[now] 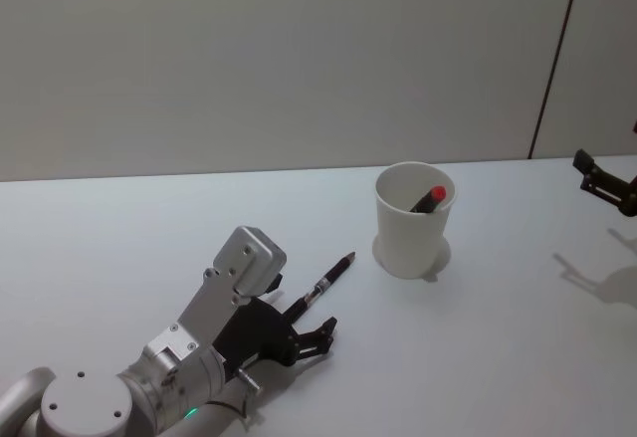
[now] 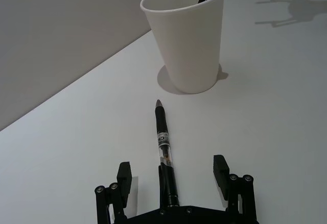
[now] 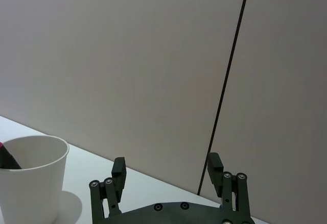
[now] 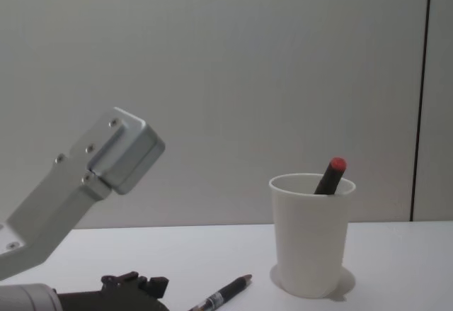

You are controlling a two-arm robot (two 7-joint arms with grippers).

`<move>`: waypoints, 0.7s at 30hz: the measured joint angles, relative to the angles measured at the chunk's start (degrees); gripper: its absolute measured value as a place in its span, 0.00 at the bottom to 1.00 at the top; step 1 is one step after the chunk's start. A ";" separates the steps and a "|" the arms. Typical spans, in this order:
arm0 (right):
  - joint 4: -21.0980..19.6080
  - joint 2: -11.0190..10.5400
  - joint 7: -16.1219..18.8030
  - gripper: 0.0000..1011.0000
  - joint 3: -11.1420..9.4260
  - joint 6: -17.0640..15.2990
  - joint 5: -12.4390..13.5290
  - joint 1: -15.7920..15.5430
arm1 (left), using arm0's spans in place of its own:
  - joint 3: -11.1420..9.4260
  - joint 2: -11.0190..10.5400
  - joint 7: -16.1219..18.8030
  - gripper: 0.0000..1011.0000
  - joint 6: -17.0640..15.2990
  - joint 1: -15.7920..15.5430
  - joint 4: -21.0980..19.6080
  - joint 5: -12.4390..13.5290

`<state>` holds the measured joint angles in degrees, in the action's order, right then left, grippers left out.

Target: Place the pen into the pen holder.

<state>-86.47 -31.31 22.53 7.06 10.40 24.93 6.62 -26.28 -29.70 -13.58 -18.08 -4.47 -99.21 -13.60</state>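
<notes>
The left hand (image 2: 172, 167), low over the worktop (image 2: 265, 122), has its fingers apart. The black pen (image 2: 162, 137) lies between them, tip toward the white paper cup (image 2: 189, 45) ahead, which holds a red-capped pen (image 1: 430, 199). Well beyond, the right hand (image 3: 166, 164) hangs, fingers spread.

Left arm (image 1: 149, 377): silver links, extended forward from lower left, held low. Boxy silver module (image 4: 120, 151) on wrist stands above gripper.
Left gripper (image 1: 315, 322): black, two-finger, aimed forward and to robot's right, low down. Jaws spread wide. Fingers (image 2: 124, 172) parallel, tips level with each other.
Right gripper (image 1: 595, 176): black, at far right edge of head view, held aloft, well apart from left gripper. Jaws spread wide. Fingers (image 3: 118, 167) parallel, aimed forward.
</notes>
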 joint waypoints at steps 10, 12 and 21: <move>0.00 0.00 0.00 0.99 0.00 0.00 0.00 0.00 | 0.00 0.00 0.00 0.99 0.00 0.00 0.00 0.00; 0.00 0.00 0.00 0.99 0.00 0.00 0.00 0.00 | 0.00 0.00 0.00 0.99 0.00 0.00 0.00 0.00; 0.00 0.00 0.00 0.99 0.00 0.00 0.00 0.00 | 0.00 0.00 0.00 0.99 0.00 0.00 0.00 0.00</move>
<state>-86.47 -31.31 22.53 7.06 10.40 24.93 6.62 -26.28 -29.70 -13.59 -18.07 -4.47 -99.21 -13.60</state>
